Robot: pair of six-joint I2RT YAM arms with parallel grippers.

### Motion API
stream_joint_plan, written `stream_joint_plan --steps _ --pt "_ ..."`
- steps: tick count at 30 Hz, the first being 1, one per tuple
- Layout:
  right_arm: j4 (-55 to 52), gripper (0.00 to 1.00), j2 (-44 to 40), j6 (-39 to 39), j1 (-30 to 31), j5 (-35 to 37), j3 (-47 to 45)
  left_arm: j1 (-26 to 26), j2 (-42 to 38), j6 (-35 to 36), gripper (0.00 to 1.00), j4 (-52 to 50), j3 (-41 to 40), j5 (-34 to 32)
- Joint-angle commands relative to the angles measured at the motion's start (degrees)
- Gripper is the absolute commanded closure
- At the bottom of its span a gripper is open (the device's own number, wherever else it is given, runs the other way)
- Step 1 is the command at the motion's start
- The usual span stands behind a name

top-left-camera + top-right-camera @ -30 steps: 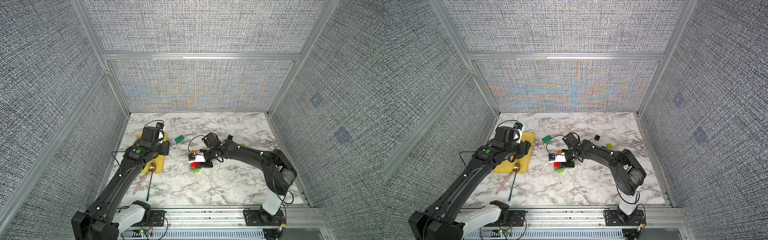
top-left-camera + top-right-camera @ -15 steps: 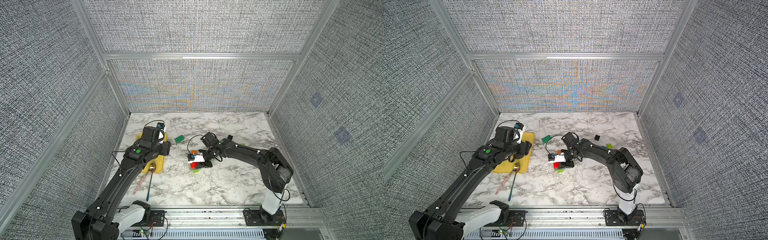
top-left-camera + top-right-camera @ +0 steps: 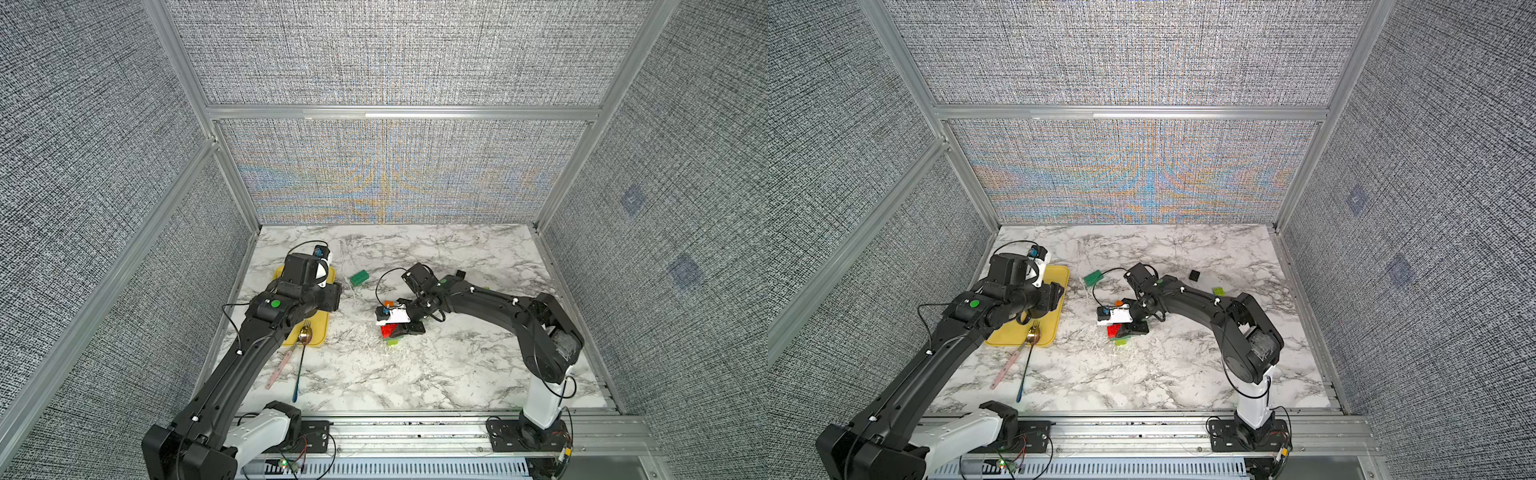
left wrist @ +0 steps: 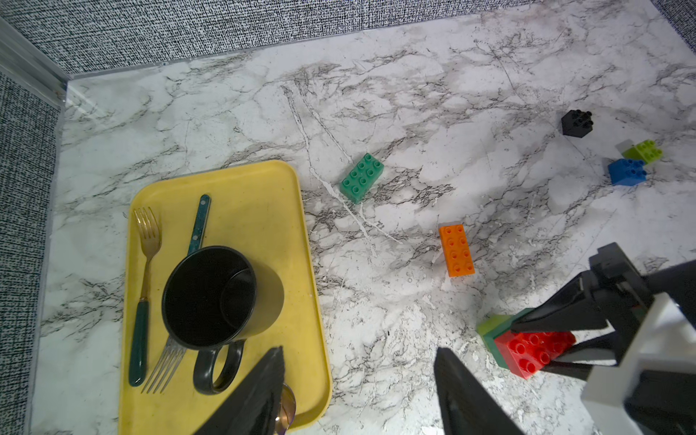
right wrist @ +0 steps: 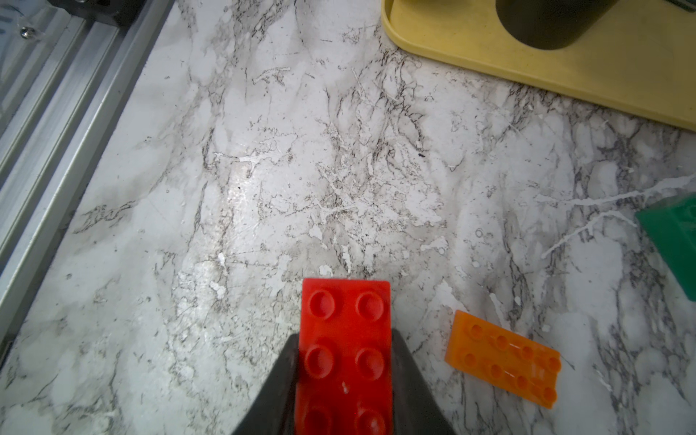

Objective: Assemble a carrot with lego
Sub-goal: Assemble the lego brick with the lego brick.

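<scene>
Right pincer (image 5: pixel 344 361) clamps the red brick (image 5: pixel 344 350) by its long sides; rigid, light, slick plastic. Left pincer (image 4: pixel 357 391) gapes empty, orange brick (image 4: pixel 456 250) at its one o'clock.

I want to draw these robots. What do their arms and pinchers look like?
Both arms are black with white bottom sections, on a silver rail. The left arm has a round green sticker. The right arm has small white clips. Thin black cables loop near the wrists. Jaws are black pointed wedges; the right gripper has a white block.
</scene>
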Motion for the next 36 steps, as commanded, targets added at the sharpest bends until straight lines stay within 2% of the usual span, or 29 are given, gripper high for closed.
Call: stream_joint_plan --steps 1,28,36 --pt "-2.01 0.79 0.08 0.34 0.15 2.5 -0.92 0.12 -0.06 0.44 0.33 0.53 -0.02 0.38" --pt "-1.92 0.75 1.3 0.8 -0.23 3.47 -1.41 0.12 0.07 0.53 0.33 0.75 0.07 3.13" --pt "-3.66 0.78 4.4 2.4 0.39 8.51 -1.4 0.12 0.04 0.53 0.33 0.9 -0.02 2.98"
